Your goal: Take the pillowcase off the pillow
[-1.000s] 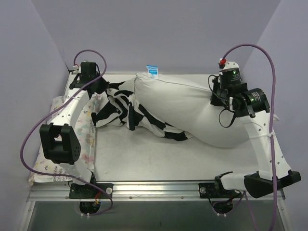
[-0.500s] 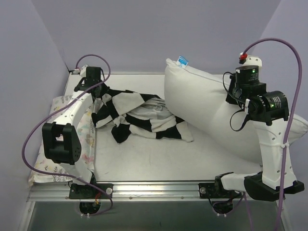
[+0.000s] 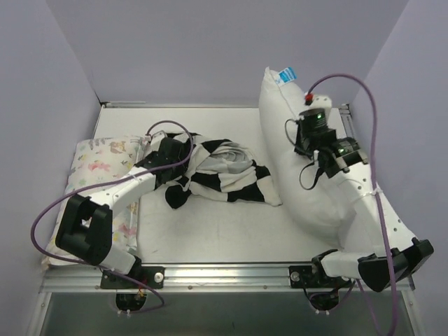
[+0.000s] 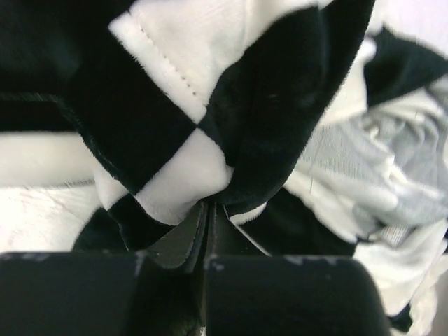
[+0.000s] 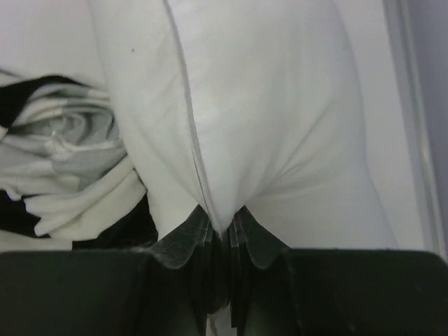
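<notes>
Now the pillowcase [image 3: 224, 175] lies bunched on the table [image 3: 210, 224], off the pillow [image 3: 280, 133]. The left gripper [image 4: 208, 207] clamps the pillowcase; the right gripper [image 5: 220, 218] clamps the pillow's seam.

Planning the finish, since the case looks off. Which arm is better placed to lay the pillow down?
Right. Its jaws are shut on the pillow; the left arm's jaws hold the pillowcase.
</notes>
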{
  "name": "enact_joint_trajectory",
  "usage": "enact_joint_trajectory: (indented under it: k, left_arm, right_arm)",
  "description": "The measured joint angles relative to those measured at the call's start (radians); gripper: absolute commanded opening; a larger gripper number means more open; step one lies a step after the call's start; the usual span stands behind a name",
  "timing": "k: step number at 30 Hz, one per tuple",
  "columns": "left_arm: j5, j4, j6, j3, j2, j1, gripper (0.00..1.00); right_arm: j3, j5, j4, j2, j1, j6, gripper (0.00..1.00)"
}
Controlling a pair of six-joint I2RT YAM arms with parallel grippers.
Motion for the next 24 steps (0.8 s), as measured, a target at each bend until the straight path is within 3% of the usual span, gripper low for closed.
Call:
enact_joint_trajectory:
  k: [5,10,11,13,14,15,17,20,24]
  left_arm:
    - [-0.004,0.048,-0.015,-0.104,-0.056,-0.092,0.00]
    - [0.055,0.099,-0.005,-0.160,-0.099,-0.145,0.00]
    - [0.072,0.116,-0.002,-0.164,-0.100,-0.160,0.06]
    - [0.104,0.138,0.007,-0.173,-0.100,-0.203,0.20]
    - [0.114,0.145,0.014,-0.175,-0.100,-0.227,0.34]
    - [0.122,0.149,0.021,-0.175,-0.100,-0.250,0.42]
    - [0.146,0.153,0.030,-0.177,-0.103,-0.291,0.59]
    - [0.153,0.140,0.048,-0.186,-0.145,-0.297,0.70]
    - [0.145,0.111,0.080,-0.180,-0.254,-0.294,0.73]
  right_arm:
    - [-0.307,-0.093,0.272,-0.001,0.129,0.028,0.00]
    - [-0.435,-0.169,0.461,0.017,0.185,0.073,0.00]
    - [-0.445,-0.176,0.484,0.029,0.185,0.080,0.00]
    - [-0.448,-0.195,0.520,0.053,0.181,0.087,0.13]
    - [-0.448,-0.201,0.531,0.067,0.177,0.089,0.22]
    - [-0.448,-0.214,0.542,0.074,0.171,0.092,0.40]
    - [-0.448,-0.247,0.555,0.072,0.165,0.097,0.62]
    - [-0.447,-0.304,0.562,0.050,0.165,0.095,0.76]
    - [-0.436,-0.380,0.525,-0.006,0.164,0.092,0.86]
